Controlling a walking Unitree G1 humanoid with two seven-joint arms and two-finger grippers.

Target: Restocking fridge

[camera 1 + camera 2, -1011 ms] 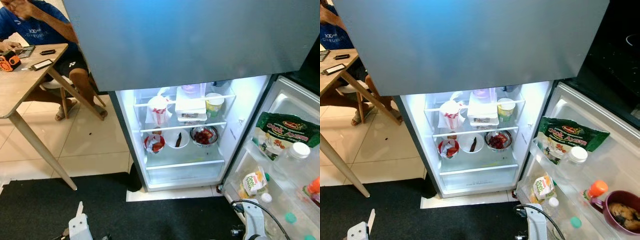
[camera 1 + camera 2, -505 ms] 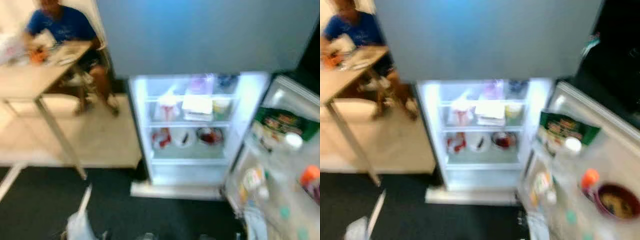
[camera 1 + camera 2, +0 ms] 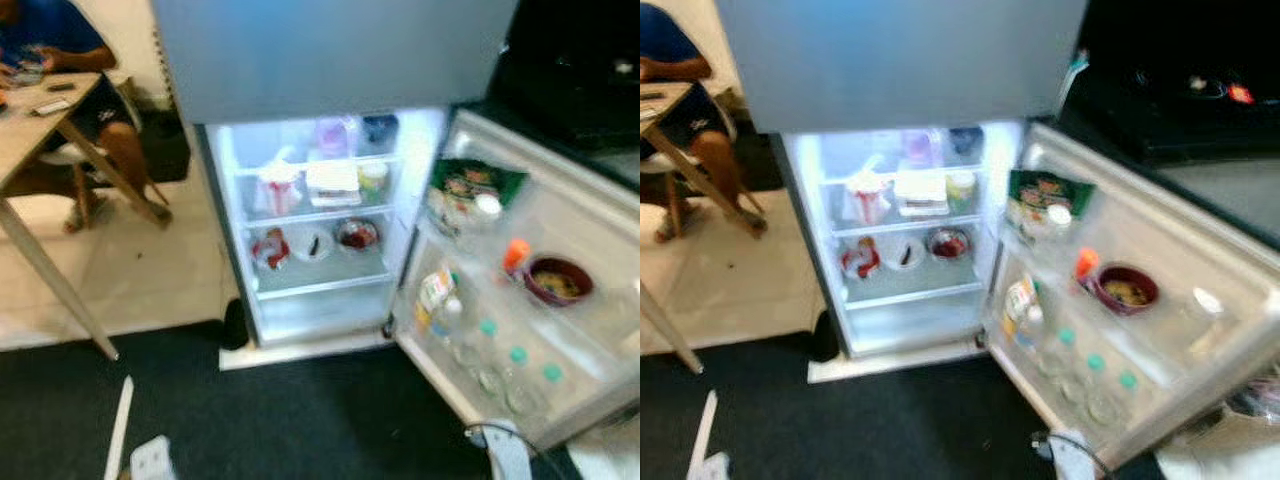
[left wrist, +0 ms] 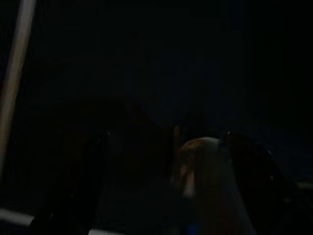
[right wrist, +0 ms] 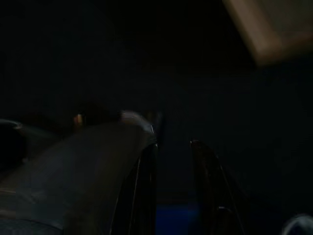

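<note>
Fridge [image 3: 300,230] seen at frame centre, long axis upright, lit interior faced toward camera; door [image 3: 560,330] swung open at right. Risk judged: crowded door bottles [image 3: 485,350] knocked if arm is swung near. Both arms hung low; claw state could not be told, wrist views dark.

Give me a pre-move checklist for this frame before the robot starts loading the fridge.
1. Fridge door open: ok, swung wide to the robot's right.
2. Free space inside: ok, the lower shelf has bare room in front of the bowls.
3. Door racks: not ok, crowded with a green bag, a maroon bowl and bottles.
4. Item in a gripper: cannot tell, both wrist views are too dark.
5. Bystander: ok, the person sits at the table, away from the fridge.
</note>
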